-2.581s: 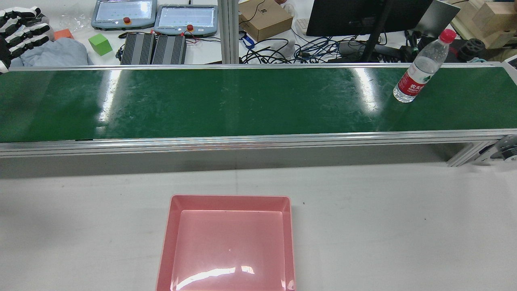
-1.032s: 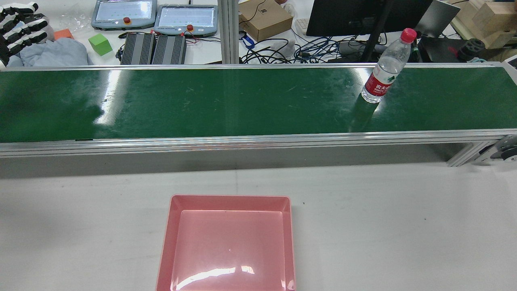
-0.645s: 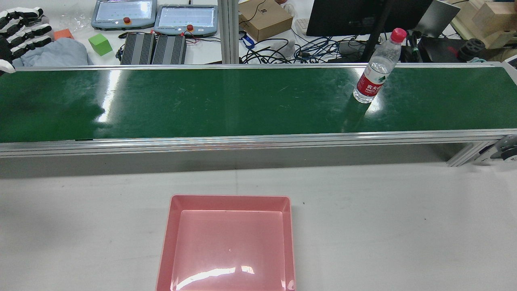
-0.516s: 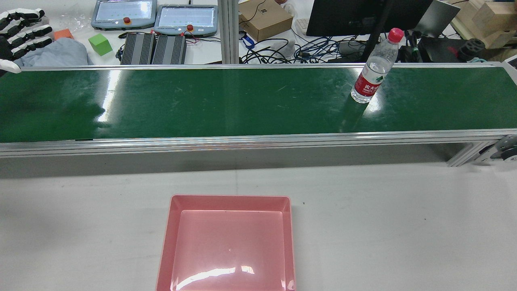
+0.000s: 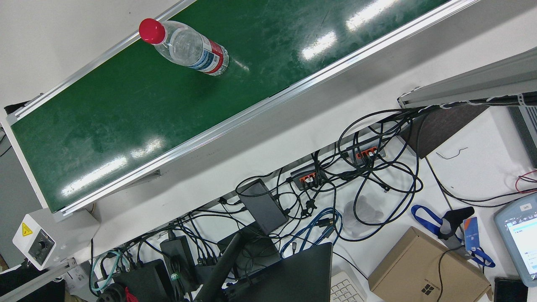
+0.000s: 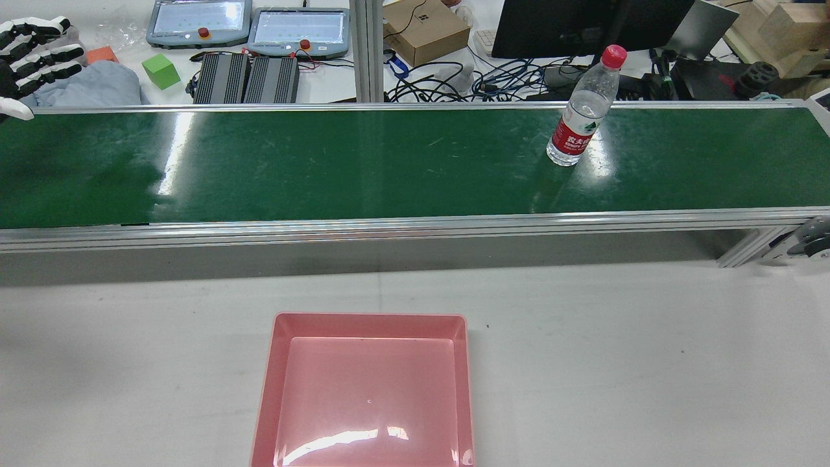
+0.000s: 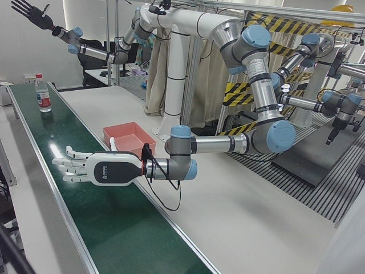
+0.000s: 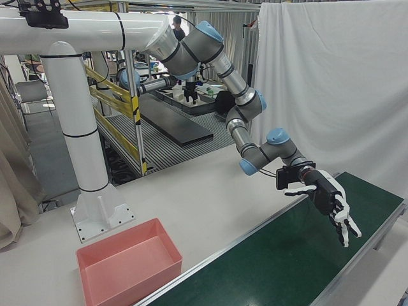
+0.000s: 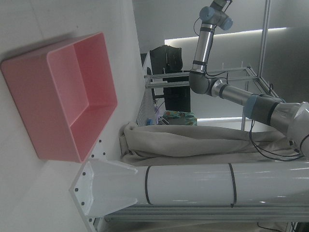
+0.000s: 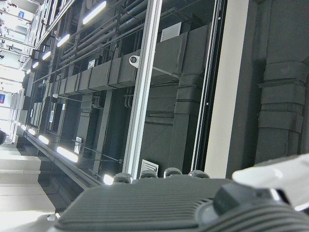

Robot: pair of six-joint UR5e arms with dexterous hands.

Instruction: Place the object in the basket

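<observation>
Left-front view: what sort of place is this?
Probably a robotics lab or test cell in an industrial hall: a green conveyor belt, white arms on pedestals, hazard-striped framing, and a desk of cables beside the belt.

Rear view high behind the station, facing forward across the conveyor belt (image 6: 389, 162), front view steeply down over one belt end, corner views across the whole station, both sharing the pink basket (image 7: 128, 135), hand views sideways

The water bottle (image 6: 580, 115) has ridden leftward along the green conveyor belt (image 6: 363, 168) in the rear view. The left hand (image 6: 29, 55) has held its height
</observation>
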